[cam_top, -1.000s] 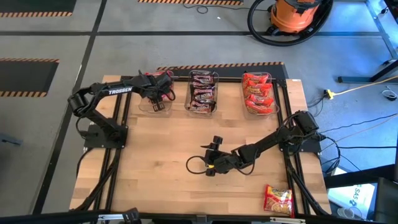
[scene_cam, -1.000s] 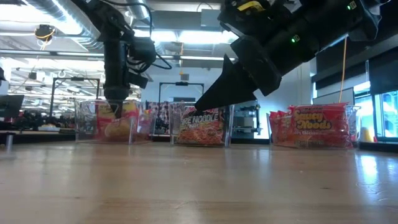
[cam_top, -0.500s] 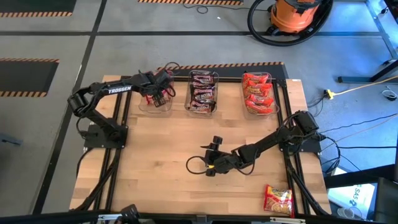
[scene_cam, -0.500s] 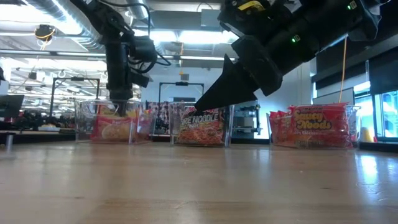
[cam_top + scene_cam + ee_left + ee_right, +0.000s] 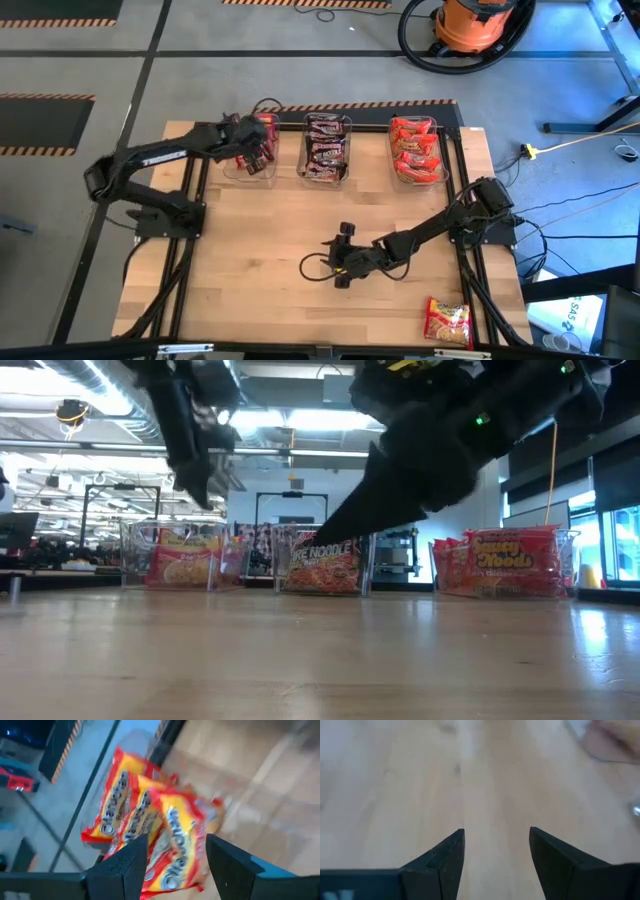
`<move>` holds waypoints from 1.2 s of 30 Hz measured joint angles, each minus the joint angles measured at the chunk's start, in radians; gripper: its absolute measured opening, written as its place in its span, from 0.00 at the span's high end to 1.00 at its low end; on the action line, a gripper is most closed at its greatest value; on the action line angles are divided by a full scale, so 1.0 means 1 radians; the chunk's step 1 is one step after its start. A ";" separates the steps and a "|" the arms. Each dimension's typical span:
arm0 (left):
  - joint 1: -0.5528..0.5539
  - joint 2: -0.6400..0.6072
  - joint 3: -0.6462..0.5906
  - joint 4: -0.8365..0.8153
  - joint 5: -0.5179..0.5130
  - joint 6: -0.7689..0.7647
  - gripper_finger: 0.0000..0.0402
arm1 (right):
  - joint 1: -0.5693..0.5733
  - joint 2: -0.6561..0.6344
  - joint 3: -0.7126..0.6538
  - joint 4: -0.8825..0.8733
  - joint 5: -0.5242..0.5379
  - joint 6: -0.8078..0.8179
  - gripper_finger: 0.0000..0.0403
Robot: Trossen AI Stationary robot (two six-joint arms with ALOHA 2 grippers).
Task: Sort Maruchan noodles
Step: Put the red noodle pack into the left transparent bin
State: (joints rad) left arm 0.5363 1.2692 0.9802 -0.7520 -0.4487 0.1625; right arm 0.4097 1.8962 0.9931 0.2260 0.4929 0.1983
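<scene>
Maruchan noodles (image 5: 323, 146) sit sorted by colour in 3 tubs (image 5: 345, 176) along the table's far edge, so each kind stays together. We count 1 stray packet (image 5: 447, 321) on the near right corner. Our left gripper (image 5: 256, 158) hangs open and empty over the left tub; our right gripper (image 5: 338, 262) waits mid-table, fingers apart, holding nothing.

1. Table (image 5: 290, 230): pale wood planks, smooth, matt.
2. Tubs (image 5: 325, 175): clear glossy plastic.
3. Noodle packets (image 5: 150, 825): shiny printed plastic film, crinkled.
4. Left gripper (image 5: 172, 865) and right gripper (image 5: 495, 860): fingers of dark matt plastic.
</scene>
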 joint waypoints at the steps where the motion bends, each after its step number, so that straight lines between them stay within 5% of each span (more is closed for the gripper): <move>1: -0.018 -0.025 0.000 0.000 0.013 -0.027 0.52 | 0.002 -0.011 0.000 -0.011 -0.017 -0.016 0.51; 10: -0.255 -0.151 -0.063 -0.005 0.397 -0.366 0.52 | 0.073 -0.295 0.056 -0.544 -0.158 0.218 0.57; 16: -0.503 -0.148 -0.201 0.205 0.399 -0.441 0.52 | 0.164 -0.457 0.057 -0.867 -0.408 0.641 0.67; 22: -0.686 -0.147 -0.316 0.503 0.358 -0.470 0.52 | 0.338 -0.473 0.057 -0.987 -0.465 1.042 0.77; 29: -0.803 -0.147 -0.371 0.639 0.272 -0.475 0.52 | 0.521 -0.420 0.057 -1.076 -0.633 1.404 0.89; 36: -0.834 -0.147 -0.371 0.641 0.199 -0.476 0.52 | 0.618 -0.376 0.054 -1.095 -0.741 1.567 0.99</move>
State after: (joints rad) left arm -0.2981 1.1225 0.6090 -0.1105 -0.2497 -0.3134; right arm 1.0277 1.5200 1.0468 -0.8695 -0.2477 1.7649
